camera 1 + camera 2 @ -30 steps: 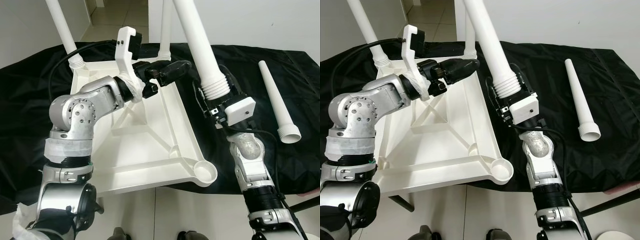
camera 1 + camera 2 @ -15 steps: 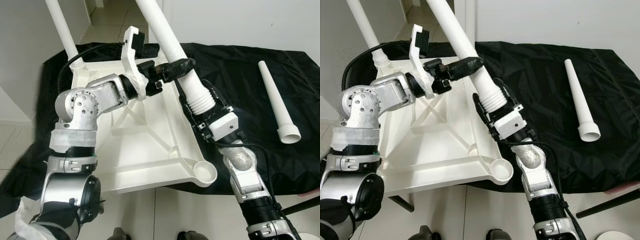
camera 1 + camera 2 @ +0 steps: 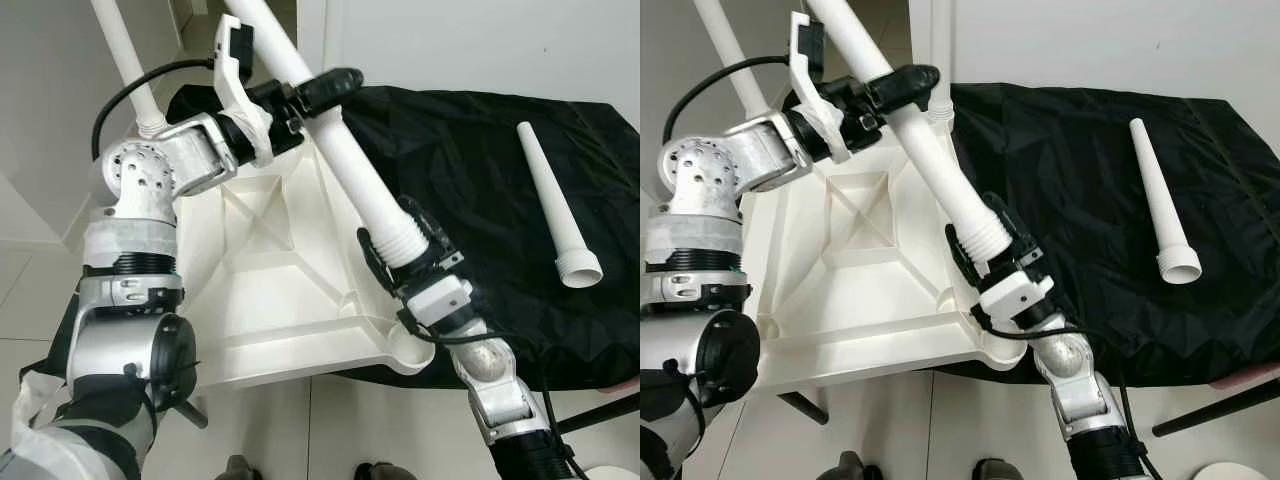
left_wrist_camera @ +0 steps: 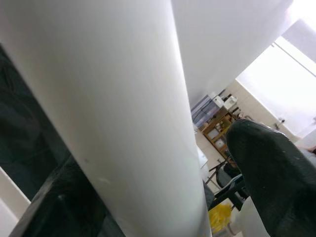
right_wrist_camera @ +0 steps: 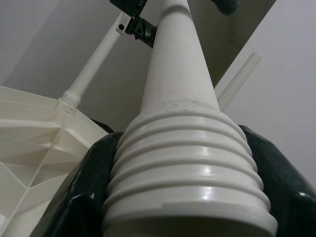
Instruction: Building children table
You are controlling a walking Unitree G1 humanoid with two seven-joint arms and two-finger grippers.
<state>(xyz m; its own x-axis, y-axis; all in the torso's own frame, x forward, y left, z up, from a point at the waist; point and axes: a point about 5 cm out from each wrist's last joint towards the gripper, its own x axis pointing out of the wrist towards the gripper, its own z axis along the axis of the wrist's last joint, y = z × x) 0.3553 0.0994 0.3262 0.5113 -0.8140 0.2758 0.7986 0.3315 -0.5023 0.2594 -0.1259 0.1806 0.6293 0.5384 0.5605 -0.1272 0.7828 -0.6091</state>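
Observation:
A white tabletop (image 3: 280,290) lies upside down on a black cloth (image 3: 480,150). One white leg (image 3: 125,60) stands screwed into its far left corner and another (image 3: 939,112) stands at its far right corner. I hold a third leg (image 3: 350,170) slanted over the tabletop. My right gripper (image 3: 402,258) is shut on its ribbed threaded end (image 5: 187,182), just above the bare socket (image 3: 408,345) at the near right corner. My left gripper (image 3: 315,92) is open around the upper shaft (image 4: 113,123). A fourth leg (image 3: 553,195) lies loose on the cloth at the right.
The cloth spreads to the right and behind the tabletop. Pale tiled floor (image 3: 330,430) lies in front, and a white wall (image 3: 480,40) stands at the back. A dark rod (image 3: 600,410) crosses the lower right corner.
The held leg has tipped further over, and its threaded end has come down toward the near right socket. My left gripper has risen and moved back along the shaft. The camera has not shifted.

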